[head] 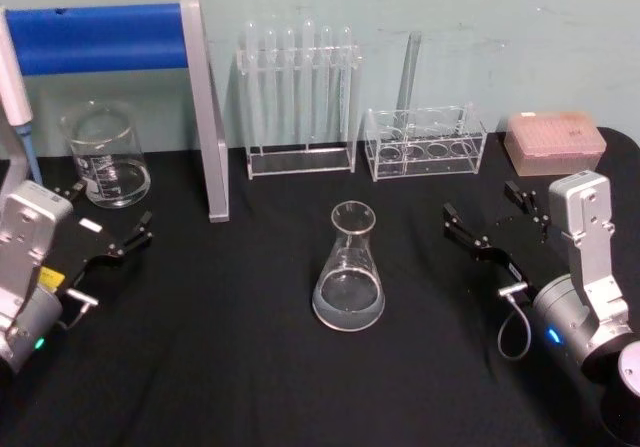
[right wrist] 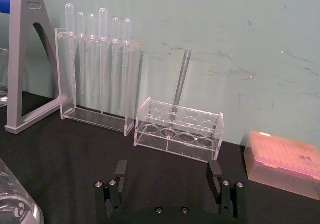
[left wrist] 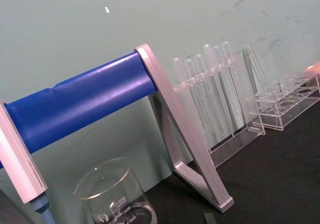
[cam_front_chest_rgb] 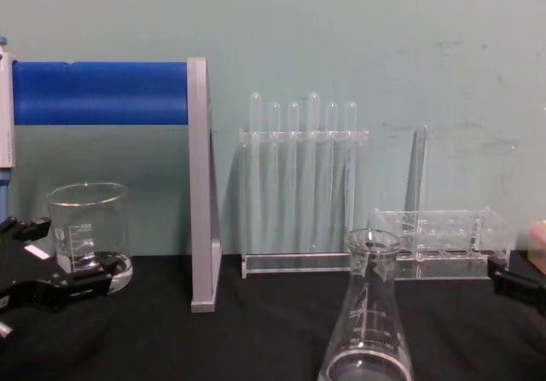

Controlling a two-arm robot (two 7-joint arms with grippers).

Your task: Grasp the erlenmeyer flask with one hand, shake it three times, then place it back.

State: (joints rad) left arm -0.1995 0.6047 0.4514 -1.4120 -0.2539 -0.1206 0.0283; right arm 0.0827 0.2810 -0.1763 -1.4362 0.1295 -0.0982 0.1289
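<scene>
The erlenmeyer flask (head: 349,267) stands upright on the black table near the middle, with a little clear liquid in its base. It also shows in the chest view (cam_front_chest_rgb: 367,321) and at a corner of the right wrist view (right wrist: 12,204). My right gripper (head: 480,203) rests to the right of the flask and apart from it. It is open, with nothing between its fingers (right wrist: 121,170). My left gripper (head: 110,212) sits at the left beside the beaker, also open and empty (cam_front_chest_rgb: 60,257).
A glass beaker (head: 105,157) stands at the back left under a grey stand with a blue bar (head: 205,117). A rack of test tubes, a clear tube rack (head: 425,142) and a pink tip box (head: 555,142) line the back wall.
</scene>
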